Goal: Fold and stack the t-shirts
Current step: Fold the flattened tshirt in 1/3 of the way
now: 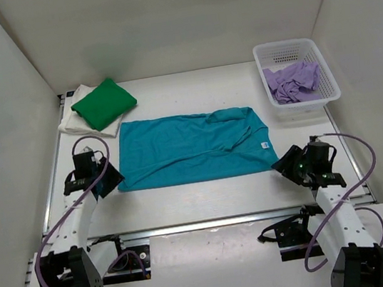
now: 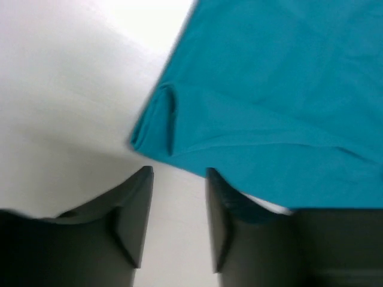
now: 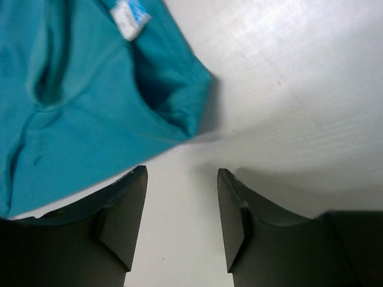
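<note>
The teal t-shirt [image 1: 192, 148] lies folded lengthwise across the middle of the table, its small white neck label [image 1: 265, 145] at the right end. My left gripper [image 1: 108, 182] is open and empty just off the shirt's near left corner [image 2: 157, 128]. My right gripper [image 1: 284, 163] is open and empty just off the near right corner [image 3: 185, 89], close to the label [image 3: 128, 17]. A folded green t-shirt [image 1: 104, 103] rests on a folded cream-white one [image 1: 81, 124] at the far left. A crumpled lilac t-shirt [image 1: 292, 82] lies in the basket.
The white plastic mesh basket [image 1: 334, 89] stands at the far right. White walls close in the table on the left, back and right. A metal rail [image 1: 210, 222] runs along the near edge between the arm bases.
</note>
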